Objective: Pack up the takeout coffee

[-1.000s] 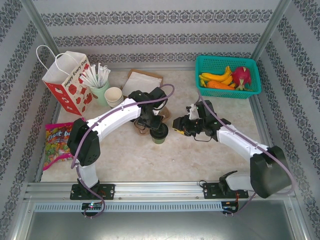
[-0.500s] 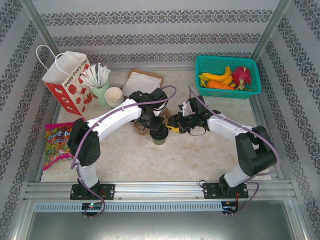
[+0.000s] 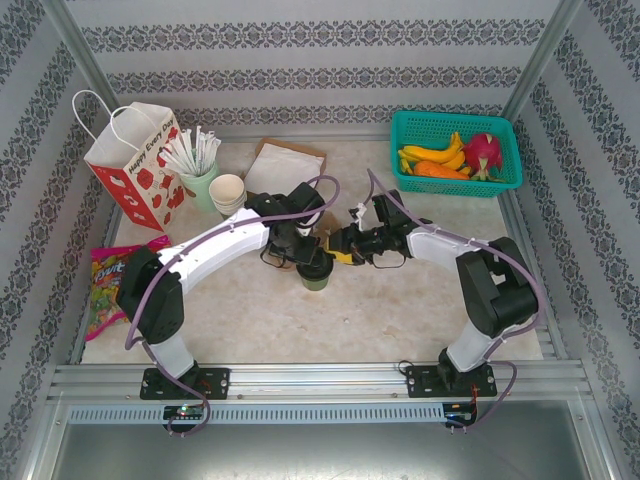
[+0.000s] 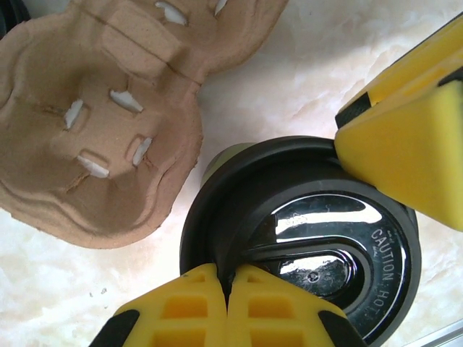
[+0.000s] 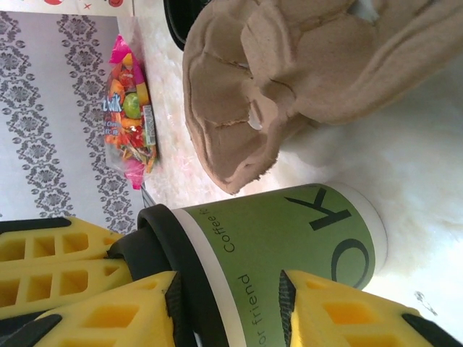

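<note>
The takeout coffee [image 3: 317, 273] is standing upright on the marble table [image 3: 400, 310], roughly midway between the two arms. Its long axis is running straight up and its black lid [image 4: 318, 238] is facing the ceiling. The left gripper [image 4: 226, 278] is hanging right over it, fingers pressed together on nothing, their tips touching the lid's rim. The right gripper [image 5: 228, 283] is facing the cup from the side, rolled so one yellow finger is sitting at the lid's edge and the other lower, by the green wall. Its jaws are standing partly apart and, as far as I can see, are not clamping the cup. A cardboard cup carrier [image 4: 94, 123] is lying just beside the cup, crowding its left side under the left arm. The gift bag [image 3: 130, 165], straw cup [image 3: 200, 172] and stacked cups [image 3: 228, 192] are sitting at the far left, well apart, and the fruit basket [image 3: 505, 160] at the far right.
</note>
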Available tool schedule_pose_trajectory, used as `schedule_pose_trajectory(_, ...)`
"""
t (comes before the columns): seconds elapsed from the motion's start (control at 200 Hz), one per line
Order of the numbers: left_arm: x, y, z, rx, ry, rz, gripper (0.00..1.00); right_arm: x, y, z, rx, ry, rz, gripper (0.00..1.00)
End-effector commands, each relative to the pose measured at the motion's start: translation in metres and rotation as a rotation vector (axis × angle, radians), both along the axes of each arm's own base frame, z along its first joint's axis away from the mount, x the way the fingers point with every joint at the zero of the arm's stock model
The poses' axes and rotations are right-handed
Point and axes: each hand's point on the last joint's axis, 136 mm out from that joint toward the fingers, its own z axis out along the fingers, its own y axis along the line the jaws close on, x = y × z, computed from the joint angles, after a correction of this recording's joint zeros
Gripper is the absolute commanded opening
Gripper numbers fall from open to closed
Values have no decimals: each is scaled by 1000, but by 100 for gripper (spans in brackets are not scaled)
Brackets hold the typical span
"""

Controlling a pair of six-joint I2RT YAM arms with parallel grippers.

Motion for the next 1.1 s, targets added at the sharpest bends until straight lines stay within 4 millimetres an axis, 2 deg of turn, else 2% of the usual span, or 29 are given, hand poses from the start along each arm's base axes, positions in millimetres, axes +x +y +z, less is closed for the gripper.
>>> schedule_pose_trajectory(0.0,-18,-17,-50,-9,133,-32,0,-50,4,-69,-206,183,59,44)
schedule_pose_trajectory(0.21,-13,-23,-38,-26,116,-40,0,-32,19,-57,-187,139,66,51)
schedule_pose_trajectory(0.35,-10,-19,-33,-5,104,-25,0,-27,33,-49,-165,120,84,55)
schedule_pose_trajectory(0.465,-9,-11,-32,33,101,8,0,-19,33,-37,-150,91,57,56)
schedule_pose_trajectory(0.604,-8,-5,-27,57,95,63,0,-1,9,-13,-180,-7,-55,60)
schedule_pose_trajectory(0.764,-5,-1,-20,71,87,113,0,9,-34,4,-239,-113,-210,67)
schedule_pose_trajectory(0.804,-4,-1,-18,71,87,125,0,7,-42,6,-251,-139,-228,70)
schedule_pose_trajectory(0.864,-3,-2,-15,70,85,145,0,0,-52,5,-270,-163,-236,97)
schedule_pose_trajectory(1.094,2,-7,-14,53,98,210,0,-34,-71,2,-273,-251,-255,98)
